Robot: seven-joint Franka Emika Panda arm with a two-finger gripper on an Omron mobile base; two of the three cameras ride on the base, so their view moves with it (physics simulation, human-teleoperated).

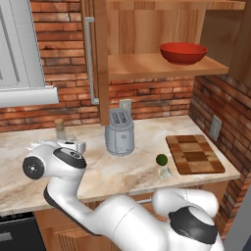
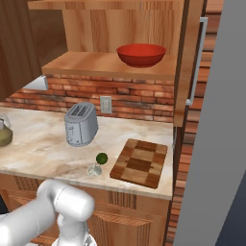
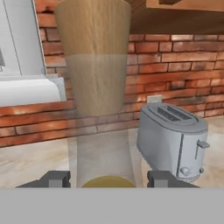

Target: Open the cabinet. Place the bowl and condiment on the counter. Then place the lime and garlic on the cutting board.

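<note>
Left of the toaster (image 1: 119, 132), the condiment (image 1: 60, 128) was upright at the counter (image 1: 98, 171), between the tips of the gripper (image 3: 109, 178). We could not tell whether the fingers pressed the glass or stood free of it. We judged the condiment step to be ending. The next move would call for making sure it was down and cleanly released, then reaching up for the bowl (image 1: 183, 52). It sat above and right of the toaster, on the shelf of the cabinet (image 1: 100, 59), whose door stood open. Right of the toaster, the lime (image 1: 161, 159) and garlic (image 1: 164, 171) lay on veined beige marble, just beside the cutting board (image 1: 195, 154). Red brick backed the room.
</note>
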